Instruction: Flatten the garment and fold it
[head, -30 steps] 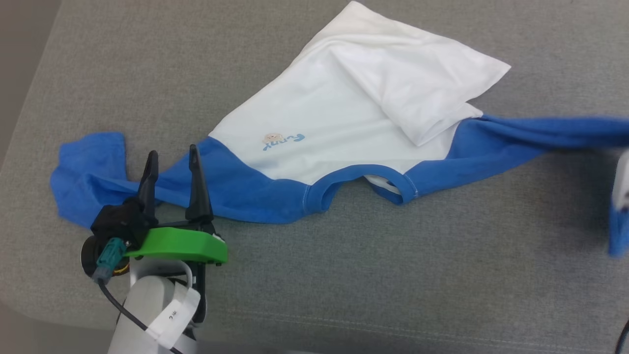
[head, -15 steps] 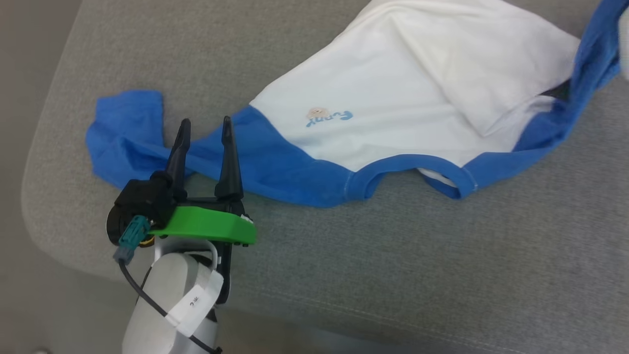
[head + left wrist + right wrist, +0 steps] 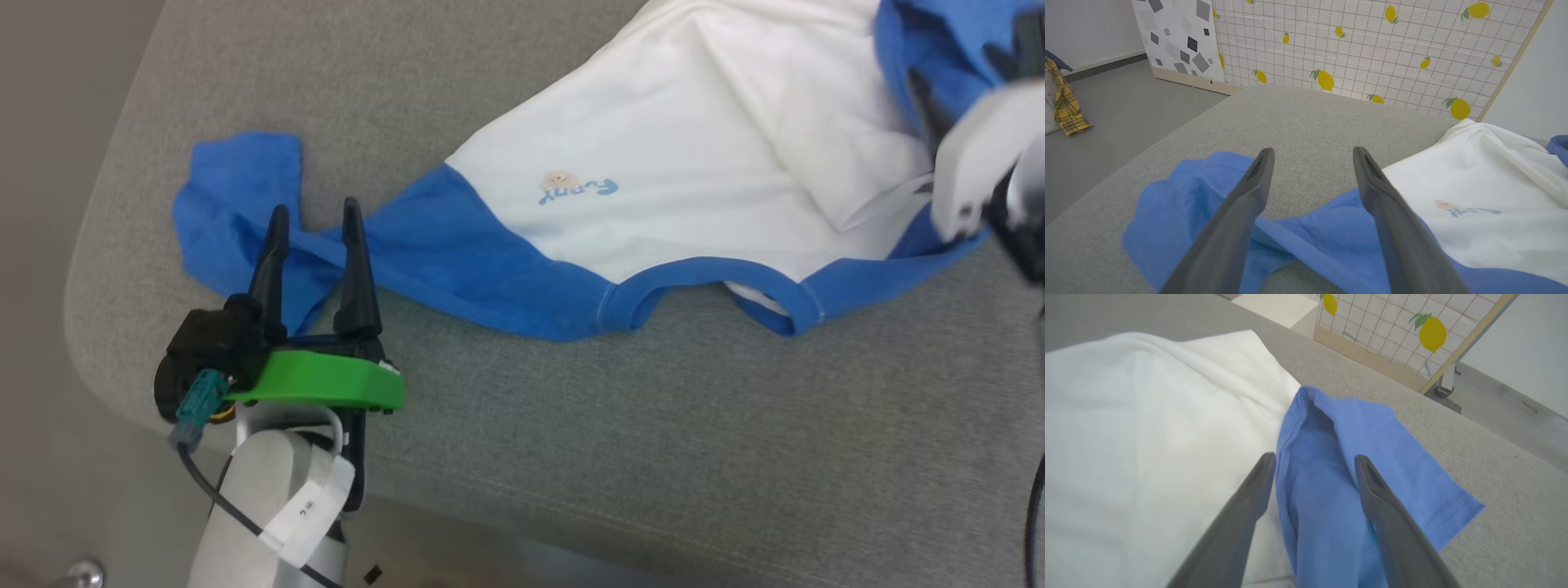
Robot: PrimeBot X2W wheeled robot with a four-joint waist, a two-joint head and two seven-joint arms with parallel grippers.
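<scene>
The garment (image 3: 694, 163) lies spread across the grey cushion (image 3: 571, 425), white body in the middle and its blue neckband (image 3: 702, 273) turned toward the near edge. One blue sleeve (image 3: 237, 188) trails out to the cushion's rounded left corner, its cuff close to where the cushion curves down to the floor (image 3: 49, 327). The other sleeve (image 3: 1363, 457) lies doubled back at the body's right side, partly on white cloth and partly on bare cushion. A white flap (image 3: 857, 188) is folded over the body beside it.

In front of the neckband a broad band of bare cushion runs to the seamed near edge. Beyond the left-hand sleeve the cushion is open up to a lemon-print panel (image 3: 1372, 49).

The left claw (image 3: 314, 208) stands wide and empty, its fingertips over the left-hand sleeve. The right claw (image 3: 1313, 456) is also spread, with the doubled sleeve lying loose between its fingers and not pinched.

A second ago that right-hand sleeve was pulled out straight along the cushion toward the right edge of the head view; now it is turned back against the body. The head camera has swung since then, bringing the left corner further into the picture. The left claw sits against its sleeve much as before.
</scene>
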